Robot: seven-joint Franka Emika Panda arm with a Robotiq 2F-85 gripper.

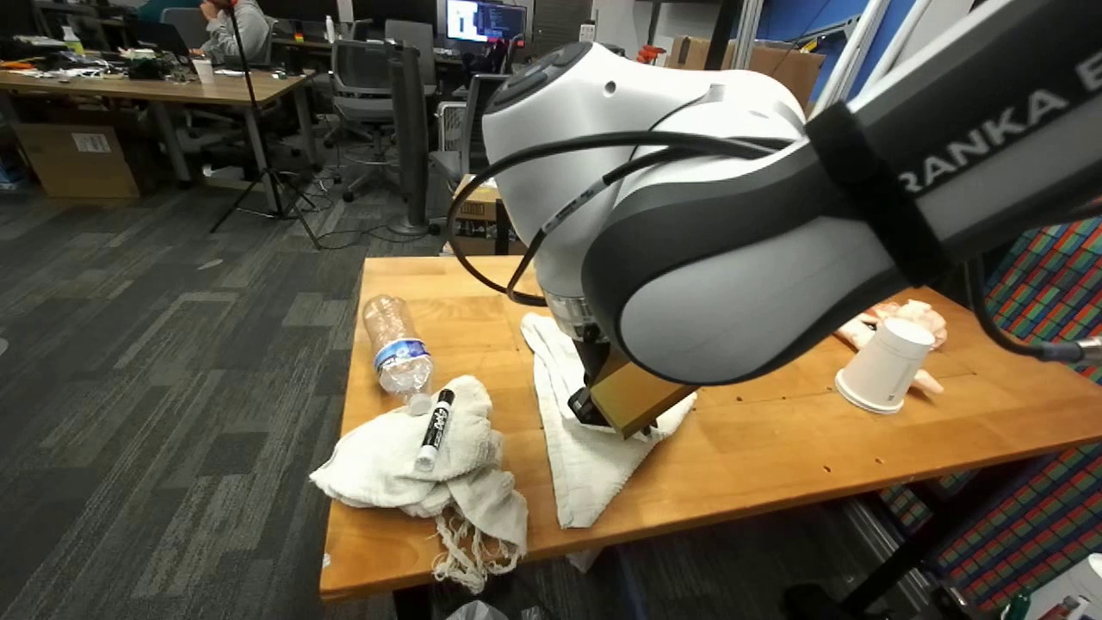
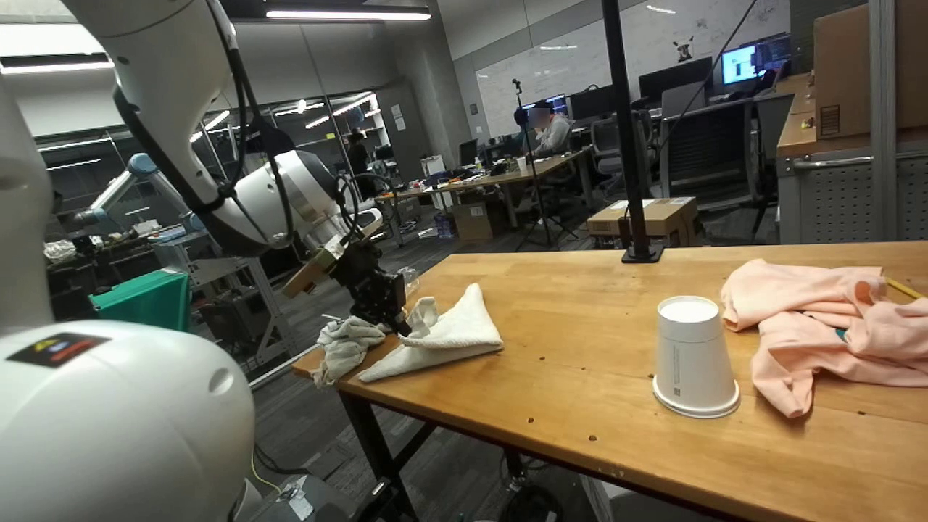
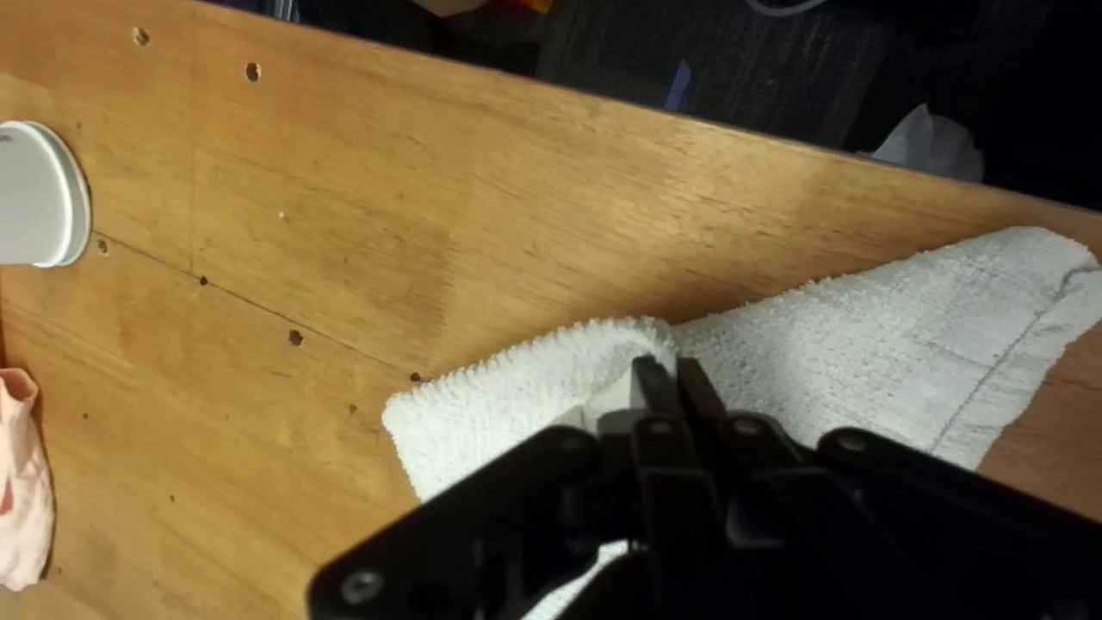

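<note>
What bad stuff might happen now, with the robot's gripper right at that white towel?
The gripper looks closed on the white towel, so a quick pull might drag it crooked.

The marker lies loose on the crumpled cloth, so a bump there could roll it off.

Part of that cloth hangs past the edge of the table, so a tug might slide it off, perhaps taking the marker along.

White towel (image 3: 861, 362) partly hidden behind claw (image 3: 671, 368)
</note>
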